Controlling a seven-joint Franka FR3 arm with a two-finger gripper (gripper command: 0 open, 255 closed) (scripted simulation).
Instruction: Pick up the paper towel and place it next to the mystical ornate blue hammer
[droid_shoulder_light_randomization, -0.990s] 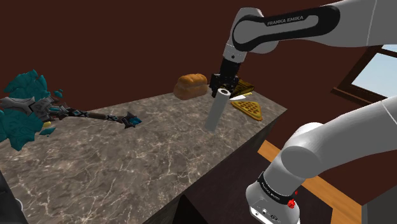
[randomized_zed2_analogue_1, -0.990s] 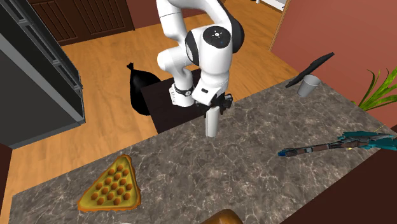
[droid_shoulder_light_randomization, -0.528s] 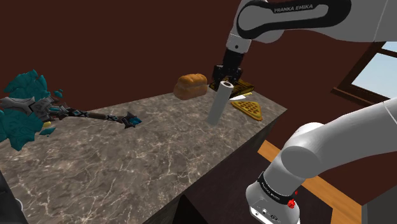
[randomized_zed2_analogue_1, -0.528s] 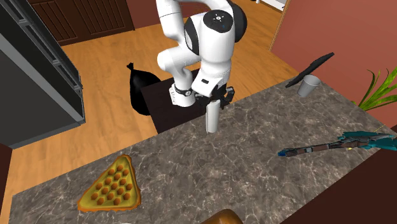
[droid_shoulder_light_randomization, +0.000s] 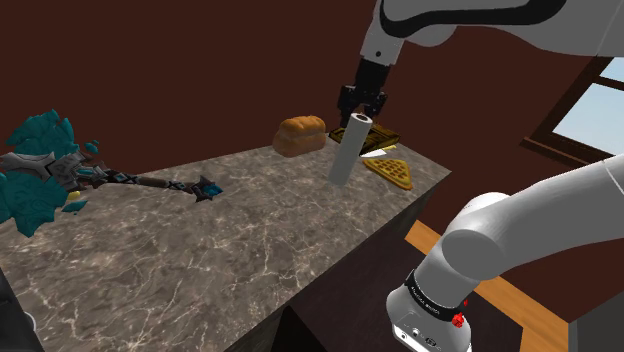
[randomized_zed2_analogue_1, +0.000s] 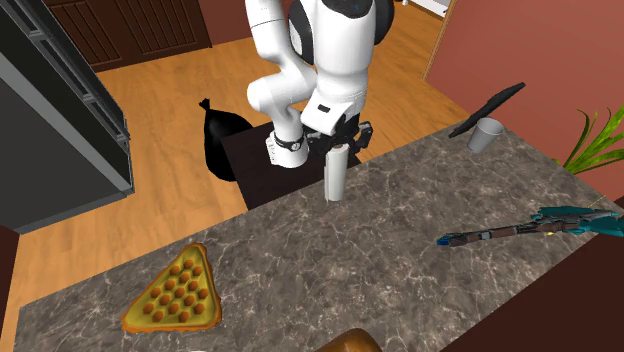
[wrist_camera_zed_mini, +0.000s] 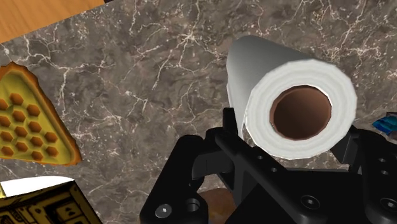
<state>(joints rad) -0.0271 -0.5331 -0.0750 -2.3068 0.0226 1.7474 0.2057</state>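
Black gripper (droid_shoulder_light_randomization: 360, 110) clasps the white paper towel roll (droid_shoulder_light_randomization: 346, 156) by its top, upper centre of the shoulder view, now higher above the marble counter (droid_shoulder_light_randomization: 200, 255) than a second ago; the blue hammer (droid_shoulder_light_randomization: 52, 176) lies unmoved at far left.

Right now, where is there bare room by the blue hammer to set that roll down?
The widest bare patch of counter lies between the hammer and the near edge. A smaller gap separates the hammer's tip from the bread loaf. Crowded: the corner holding loaf, yellow box and honeycomb wedge.
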